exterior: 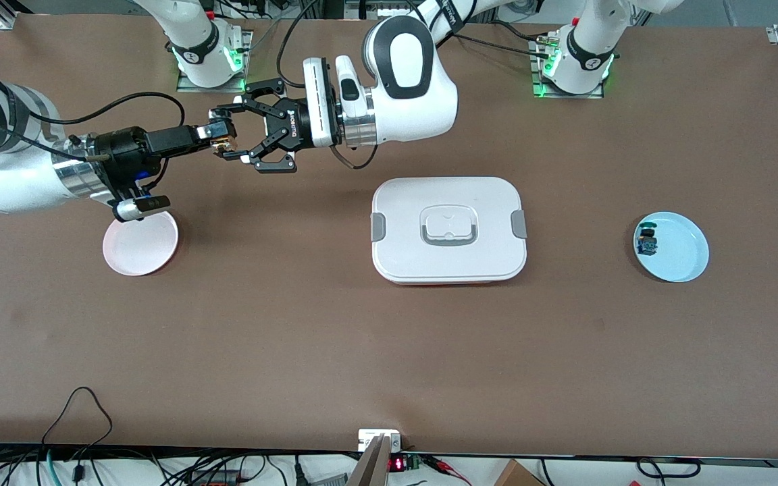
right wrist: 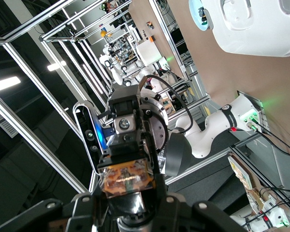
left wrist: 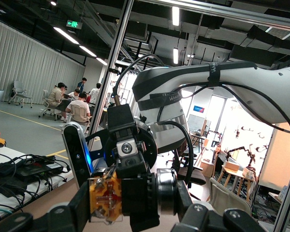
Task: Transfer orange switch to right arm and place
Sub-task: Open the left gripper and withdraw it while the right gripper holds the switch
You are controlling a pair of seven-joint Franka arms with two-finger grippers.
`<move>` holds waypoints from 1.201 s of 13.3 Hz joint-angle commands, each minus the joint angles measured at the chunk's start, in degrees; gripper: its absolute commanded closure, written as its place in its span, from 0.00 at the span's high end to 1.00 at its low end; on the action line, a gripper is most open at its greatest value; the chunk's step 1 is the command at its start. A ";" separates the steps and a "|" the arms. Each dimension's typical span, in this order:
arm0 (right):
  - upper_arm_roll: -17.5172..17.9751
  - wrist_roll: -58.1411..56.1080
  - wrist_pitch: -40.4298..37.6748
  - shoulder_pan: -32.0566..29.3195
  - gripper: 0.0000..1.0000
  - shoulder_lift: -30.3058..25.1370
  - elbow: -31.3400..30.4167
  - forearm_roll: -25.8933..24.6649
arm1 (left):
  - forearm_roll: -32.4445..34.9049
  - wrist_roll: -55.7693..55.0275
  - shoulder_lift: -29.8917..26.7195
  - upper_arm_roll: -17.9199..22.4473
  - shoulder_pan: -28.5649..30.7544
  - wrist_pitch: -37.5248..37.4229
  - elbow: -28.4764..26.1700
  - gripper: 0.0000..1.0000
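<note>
The orange switch [exterior: 225, 141] is up in the air between the two grippers, over the table toward the right arm's end. My right gripper [exterior: 219, 138] is shut on it. My left gripper [exterior: 225, 134] faces the right gripper, and its fingers stand open on either side of the switch. In the left wrist view the switch [left wrist: 105, 199] shows at the right gripper's tip, with my left gripper's [left wrist: 121, 220] own fingers spread wide. In the right wrist view the switch [right wrist: 127, 178] sits in my right gripper [right wrist: 128, 194].
A pink plate [exterior: 140, 244] lies under the right wrist. A white lidded box [exterior: 448, 229] stands mid-table. A light blue plate [exterior: 683, 253] at the left arm's end holds a blue-green switch [exterior: 647, 241].
</note>
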 commanded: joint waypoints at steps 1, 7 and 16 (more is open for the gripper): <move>-0.02 -0.65 -0.52 0.18 0.09 -0.76 -0.46 2.40 | -1.31 -4.62 0.82 0.44 -0.80 0.61 1.32 1.00; -0.02 -0.74 0.10 0.18 0.08 -0.85 -0.46 2.23 | -0.87 -4.56 0.29 1.05 5.52 -5.95 -0.87 1.00; -0.46 -2.92 -2.18 -5.88 0.03 -1.02 -2.04 -7.32 | 29.15 -4.39 4.34 1.05 37.23 -50.07 -3.51 1.00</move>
